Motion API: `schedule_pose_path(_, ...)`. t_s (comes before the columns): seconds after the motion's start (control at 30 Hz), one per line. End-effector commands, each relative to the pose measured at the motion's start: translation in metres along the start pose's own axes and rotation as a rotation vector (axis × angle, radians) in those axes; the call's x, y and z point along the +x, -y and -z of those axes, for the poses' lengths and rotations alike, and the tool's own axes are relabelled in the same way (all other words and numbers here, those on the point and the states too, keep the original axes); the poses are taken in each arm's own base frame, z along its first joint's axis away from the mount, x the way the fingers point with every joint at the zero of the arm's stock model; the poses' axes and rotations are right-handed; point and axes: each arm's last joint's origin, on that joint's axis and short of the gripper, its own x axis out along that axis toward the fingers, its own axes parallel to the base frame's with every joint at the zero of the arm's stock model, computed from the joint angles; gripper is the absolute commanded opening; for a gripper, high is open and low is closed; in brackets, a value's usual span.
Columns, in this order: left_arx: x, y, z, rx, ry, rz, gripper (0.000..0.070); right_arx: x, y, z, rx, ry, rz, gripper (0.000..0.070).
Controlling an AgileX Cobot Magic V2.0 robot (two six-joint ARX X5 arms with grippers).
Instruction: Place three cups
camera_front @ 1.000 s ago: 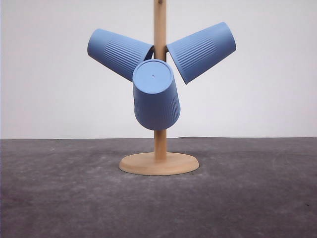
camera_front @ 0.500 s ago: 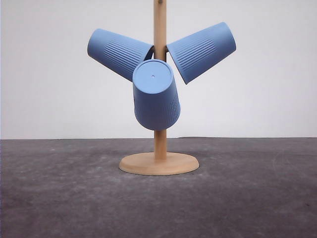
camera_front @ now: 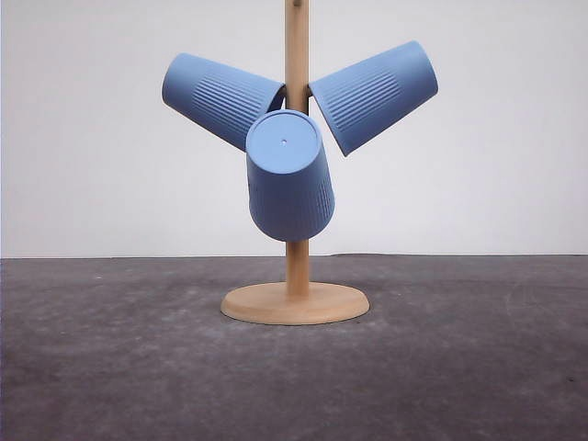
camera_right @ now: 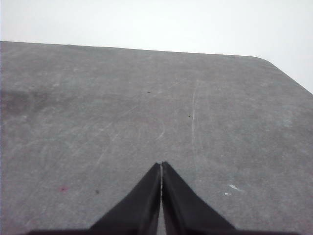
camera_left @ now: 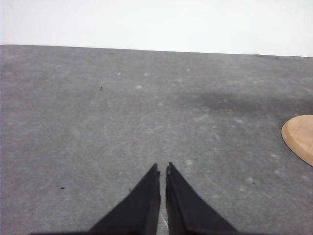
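Left gripper [camera_left: 162,172] and right gripper [camera_right: 162,166]: black jaws pressed together, empty, low over grey tabletop [camera_front: 110,367]. Three ribbed matte blue tumblers [camera_front: 288,175] hang tilted on the pale wooden peg stand [camera_front: 296,301]. Risk: an upward pull catching a peg could topple the stand.

Light: bright, even, soft.
Shadows: faint dark patch on the desk [camera_left: 234,100].
Glare: none.
Focus: wrist views slightly soft and grainy.
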Motion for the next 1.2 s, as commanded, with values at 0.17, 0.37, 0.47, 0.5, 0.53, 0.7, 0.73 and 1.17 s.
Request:
schedule_pose_path(0.17, 0.0013, -0.0002, 0.0035, 0.002, -0.003, -0.002, 0.0, 0.0002, -0.0003, 0.0, -0.004, 0.005, -0.002, 0.0)
schedule_pose_path(0.37, 0.0013, -0.0002, 0.0035, 0.002, -0.003, -0.002, 0.0, 0.0002, -0.0003, 0.0, -0.004, 0.005, -0.002, 0.0)
schedule_pose_path(0.47, 0.0013, -0.0002, 0.0035, 0.002, -0.003, -0.002, 0.0, 0.0002, -0.0003, 0.0, -0.004, 0.005, -0.002, 0.0)
schedule_pose_path(0.5, 0.0013, -0.0002, 0.0035, 0.002, -0.003, -0.002, 0.0, 0.0002, -0.0003, 0.0, -0.004, 0.005, -0.002, 0.0)
schedule_pose_path(0.53, 0.0013, -0.0002, 0.0035, 0.002, -0.003, -0.002, 0.0, 0.0002, -0.0003, 0.0, -0.004, 0.005, -0.002, 0.0)
schedule_pose_path(0.7, 0.0013, -0.0002, 0.0035, 0.002, -0.003, -0.002, 0.0, 0.0002, -0.0003, 0.0, -0.004, 0.004, -0.002, 0.0)
schedule_pose_path(0.73, 0.0013, -0.0002, 0.0035, 0.002, -0.003, -0.002, 0.0, 0.0002, -0.0003, 0.0, -0.004, 0.005, -0.002, 0.0)
schedule_pose_path(1.17, 0.0013, -0.0002, 0.0035, 0.002, -0.003, -0.002, 0.0, 0.0002, -0.0003, 0.0, -0.004, 0.005, -0.002, 0.0)
